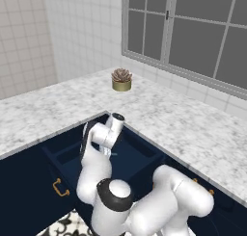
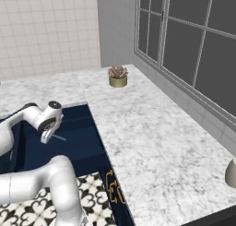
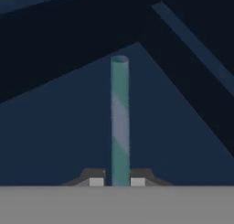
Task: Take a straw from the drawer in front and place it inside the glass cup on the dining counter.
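Observation:
My gripper (image 3: 113,181) is shut on the straw (image 3: 119,122), a thin pale tube with teal stripes that runs straight out from between the two fingertips. The hand is down inside the open navy drawer (image 1: 140,155), above its floor. From the right base view the straw (image 2: 59,137) pokes out of the gripper (image 2: 47,135) as a short pale line over the drawer (image 2: 80,146). The glass cup and the dining counter are out of view.
A speckled marble worktop (image 1: 183,119) wraps around the drawer's corner, under a large window. A succulent in a tan pot (image 1: 121,80) stands near the wall. Brass pulls (image 2: 113,186) sit on the navy fronts. A rounded pale object (image 2: 231,172) shows at the right edge.

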Available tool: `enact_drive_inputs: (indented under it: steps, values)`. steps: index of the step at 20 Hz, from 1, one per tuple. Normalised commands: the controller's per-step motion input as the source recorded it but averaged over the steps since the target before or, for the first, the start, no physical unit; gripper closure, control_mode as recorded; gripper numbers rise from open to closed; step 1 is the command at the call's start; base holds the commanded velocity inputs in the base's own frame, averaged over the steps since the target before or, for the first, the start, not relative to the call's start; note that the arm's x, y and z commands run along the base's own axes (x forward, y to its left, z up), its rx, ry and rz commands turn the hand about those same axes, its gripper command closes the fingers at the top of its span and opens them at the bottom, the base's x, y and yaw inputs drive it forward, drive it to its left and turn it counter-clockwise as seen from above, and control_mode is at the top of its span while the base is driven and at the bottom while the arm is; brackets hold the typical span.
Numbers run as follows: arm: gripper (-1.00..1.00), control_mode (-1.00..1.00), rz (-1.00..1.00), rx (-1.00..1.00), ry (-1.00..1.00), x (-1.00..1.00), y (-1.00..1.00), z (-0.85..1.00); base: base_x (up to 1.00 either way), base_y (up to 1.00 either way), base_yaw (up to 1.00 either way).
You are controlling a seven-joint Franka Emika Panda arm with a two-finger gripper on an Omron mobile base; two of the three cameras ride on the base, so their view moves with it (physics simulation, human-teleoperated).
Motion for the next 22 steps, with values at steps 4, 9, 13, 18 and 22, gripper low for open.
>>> enact_drive_inputs:
  steps: [4, 9, 13, 18, 22]
  values:
    - [1.00, -1.00, -0.06, 0.24, -0.08, 0.00, 0.04, 1.00, 0.00, 0.00, 0.00]
    - [1.00, -1.00, -0.07, 0.19, -0.07, 0.00, 0.05, 1.00, 0.00, 0.00, 0.00]
    - [1.00, -1.00, -0.08, 0.15, -0.03, 0.00, 0.00, 1.00, 0.00, 0.00, 0.00]
    - [1.00, -1.00, -0.11, 0.06, 0.00, -0.14, -0.21, 1.00, 0.00, 0.00, 0.00]
    - [1.00, -1.00, -0.19, 0.00, 0.00, -0.25, -0.57, 1.00, 0.00, 0.00, 0.00]
